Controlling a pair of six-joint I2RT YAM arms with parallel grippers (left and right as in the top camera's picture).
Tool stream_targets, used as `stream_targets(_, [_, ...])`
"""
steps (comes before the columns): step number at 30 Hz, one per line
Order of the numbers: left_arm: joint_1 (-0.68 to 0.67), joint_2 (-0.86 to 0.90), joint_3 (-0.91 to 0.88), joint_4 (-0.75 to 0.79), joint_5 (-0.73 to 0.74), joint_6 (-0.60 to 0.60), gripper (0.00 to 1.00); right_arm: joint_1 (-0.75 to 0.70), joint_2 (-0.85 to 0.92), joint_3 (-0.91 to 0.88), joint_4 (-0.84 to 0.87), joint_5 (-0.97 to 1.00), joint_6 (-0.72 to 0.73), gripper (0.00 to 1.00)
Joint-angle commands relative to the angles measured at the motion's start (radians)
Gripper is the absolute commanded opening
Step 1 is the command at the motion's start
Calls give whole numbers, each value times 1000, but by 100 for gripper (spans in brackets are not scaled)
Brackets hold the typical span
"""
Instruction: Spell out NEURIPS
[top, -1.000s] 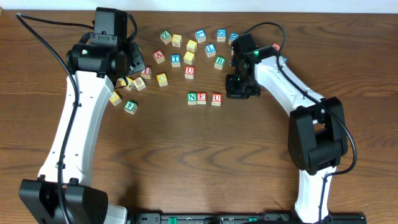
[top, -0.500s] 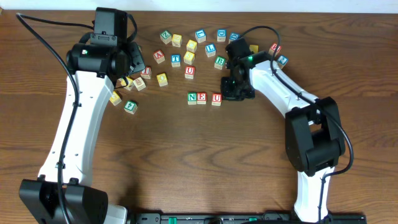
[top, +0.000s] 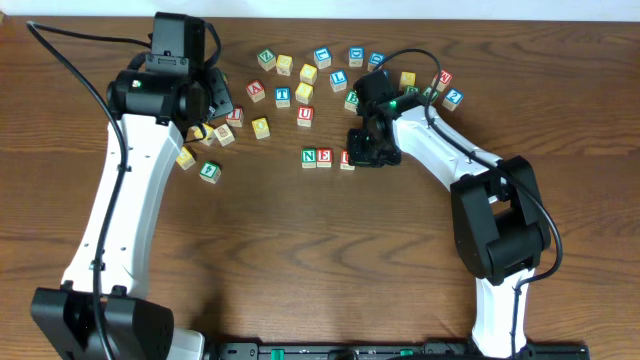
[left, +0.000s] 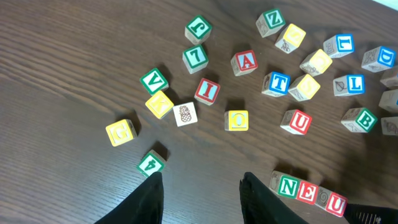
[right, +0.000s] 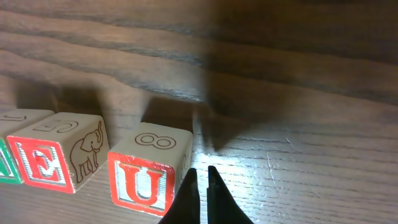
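1. My right pincer (right: 200, 191) is clenched, the tips pressed nearly together with nothing between them; it sits low over the bench (right: 311, 162), just beside the right-hand edge of the U cube (right: 144, 175); I cannot tell whether it touches that cube.
2. The N cube (top: 309, 156), the E cube (top: 324, 157) and the U cube stand side by side in one row near the middle of the bench; from overhead my right pincer partly covers the U cube.
3. My left pincer (left: 202, 199) is released, jaws partly apart and empty; it hangs above the loose cubes on my left, well apart from the row.
4. The red I cube (left: 207, 91) lies among those loose cubes, just beside a pineapple cube (left: 185, 114).
5. A spare U cube (left: 296, 121), also red, lies beyond the row; the A cube (left: 245, 61) and the T cube (left: 275, 83) lie near it; the remaining task letters I cannot read.
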Motion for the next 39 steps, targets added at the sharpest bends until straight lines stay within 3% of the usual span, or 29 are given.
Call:
stream_targets(1, [2,12,-20,0,-1,9,40,13,4,-6,8,9,26,1])
stream_targets(39, [1,12,-21,0,-1,9,40,42,16,-27,29,-34,108,1])
